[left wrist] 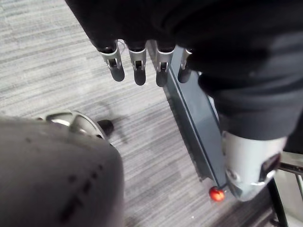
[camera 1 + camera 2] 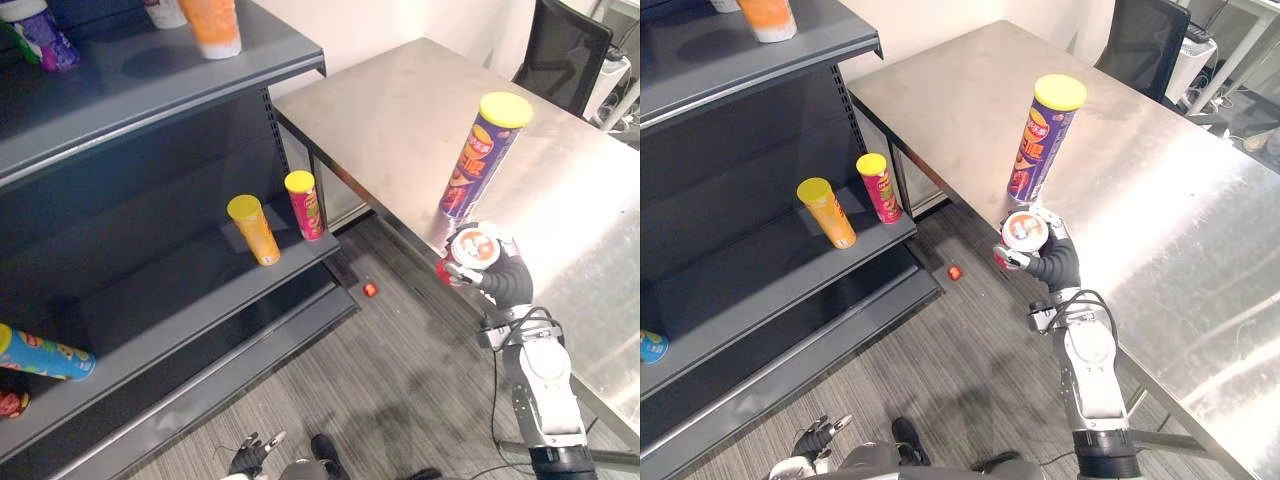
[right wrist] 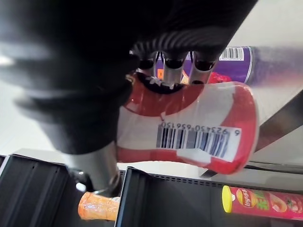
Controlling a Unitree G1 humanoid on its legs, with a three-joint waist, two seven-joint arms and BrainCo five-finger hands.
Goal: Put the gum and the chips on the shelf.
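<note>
Grey striped carpet floor [image 2: 400, 380] runs through the middle of it all. On the left is a big dark grey metal shelf unit [image 2: 150, 290], and on the right, stretching far back, a long brushed stainless steel table [image 2: 400, 110]. A black mesh office chair [image 2: 565, 50] sits at the table's far right end.

So, the chips: a tall purple cardboard chips tube with a yellow lid [image 2: 480, 160] stands upright on the table, close to its near-left edge, nowhere near the shelf.

The middle shelf board has two smaller tubes standing side by side at its right end, an orange one with a yellow lid [image 2: 255, 230] and a pink-red one with a yellow lid [image 2: 306, 205]. Way over on the left, a blue tube [image 2: 45, 357] stands upright. Up on the top board there's an orange pot [image 2: 212, 25].

The robot's right hand [image 2: 1055, 262] is up at the table's near-left edge, just in front of the purple tube, with its fingers curled round the gum, a round red and white plastic tub [image 3: 189, 127]. The tub is held in the air, off the table.

The left hand [image 1: 137, 66] hangs low over the carpet, fingers straight and holding nothing.

Also, a tiny red thing [image 2: 370, 290] is on the floor by the shelf's bottom corner; can't tell what it is.
</note>
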